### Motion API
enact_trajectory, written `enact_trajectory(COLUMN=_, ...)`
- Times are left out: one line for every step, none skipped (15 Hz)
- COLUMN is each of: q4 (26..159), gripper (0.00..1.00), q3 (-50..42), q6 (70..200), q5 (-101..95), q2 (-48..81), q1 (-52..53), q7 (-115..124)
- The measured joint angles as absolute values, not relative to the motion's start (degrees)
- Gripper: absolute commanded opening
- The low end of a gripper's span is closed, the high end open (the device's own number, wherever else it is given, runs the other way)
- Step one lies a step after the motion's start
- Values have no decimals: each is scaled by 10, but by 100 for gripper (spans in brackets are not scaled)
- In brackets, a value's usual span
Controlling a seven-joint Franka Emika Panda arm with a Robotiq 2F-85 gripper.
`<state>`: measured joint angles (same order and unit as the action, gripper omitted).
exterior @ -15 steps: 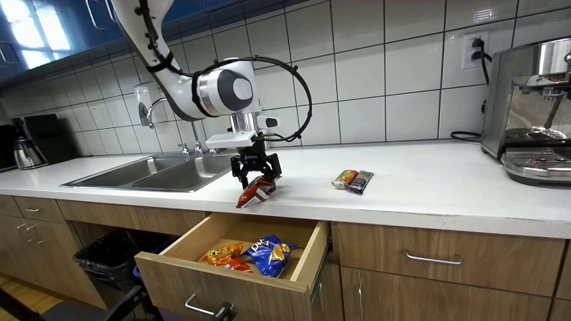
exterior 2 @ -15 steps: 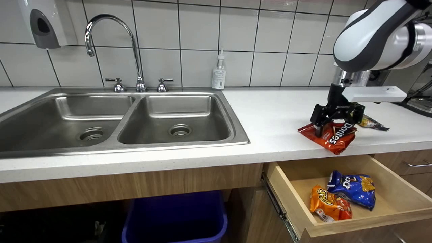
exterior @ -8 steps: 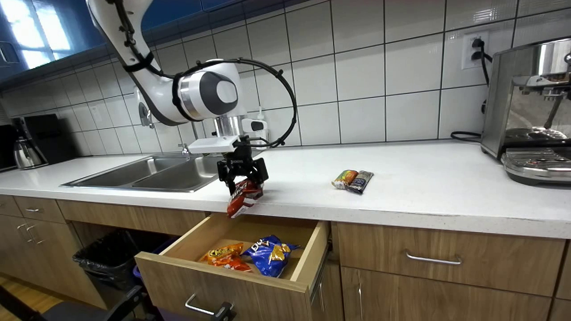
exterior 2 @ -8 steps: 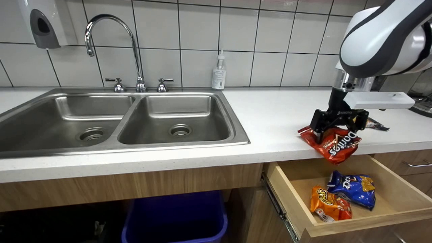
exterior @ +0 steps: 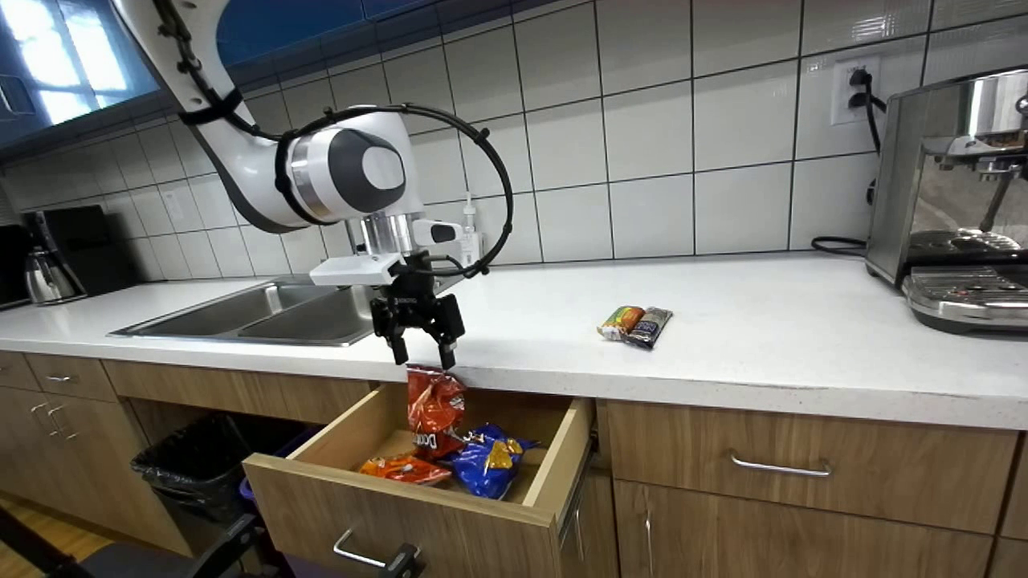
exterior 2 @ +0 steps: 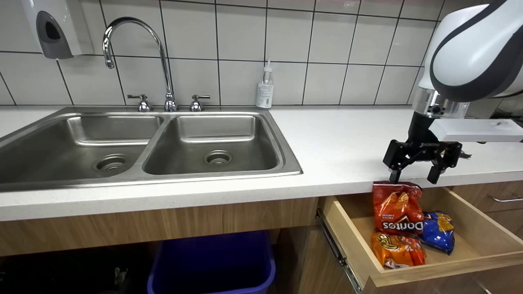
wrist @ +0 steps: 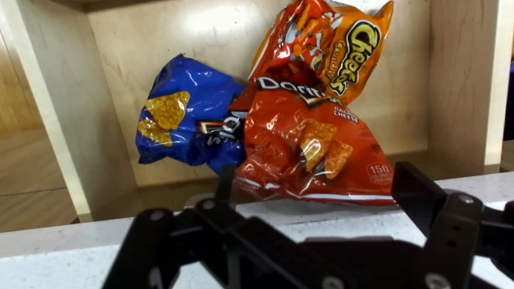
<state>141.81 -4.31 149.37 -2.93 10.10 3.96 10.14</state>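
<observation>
- The gripper [exterior 2: 414, 176] hangs over the front edge of the table [exterior 2: 335, 143], jaws spread wide, holding nothing.
- Just below it, the red Doritos bag [wrist: 297, 148] is upended, its lettered end down in the open drawer [exterior: 450, 526]; whether they touch is unclear.
- The wrist view shows it overlapping the orange Cheetos bag [wrist: 337, 48] and blue Doritos bag [wrist: 180, 110].
- An orange-green packet [exterior: 621, 323] and a dark packet [exterior: 649, 327] lie together on the table.
</observation>
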Motion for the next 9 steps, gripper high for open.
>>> enact_trajectory(q4=1427, gripper=100, q3=-43, q6=1494, q5=-32, q2=93, q1=40, q7=101)
enact_trajectory(q4=1437, gripper=100, q3=-43, q6=1495, q5=-36, q2=85, q1=40, q7=101)
enact_trajectory(q4=1448, gripper=100, q3=-43, q6=1495, q5=-41, q2=75, q1=39, q7=101)
enact_trajectory(q4=1458, gripper=100, q3=-43, q6=1495, q5=-45, q2=66, q1=39, q7=101)
enact_trajectory(q4=1469, gripper=100, q3=-44, q6=1495, q5=-49, q2=55, q1=38, q7=101)
enact_trajectory(q4=1480, gripper=100, q3=-44, q6=1495, q5=-52, q2=45, q1=36, q7=101)
enact_trajectory(q4=1489, gripper=100, q3=-44, q6=1495, q5=-53, q2=37, q1=34, q7=101)
enact_trajectory(q4=1498, gripper=100, q3=-44, q6=1495, q5=-53, q2=29, q1=32, q7=100)
enact_trajectory(q4=1505, gripper=100, q3=-44, q6=1495, q5=-53, q2=22, q1=30, q7=100)
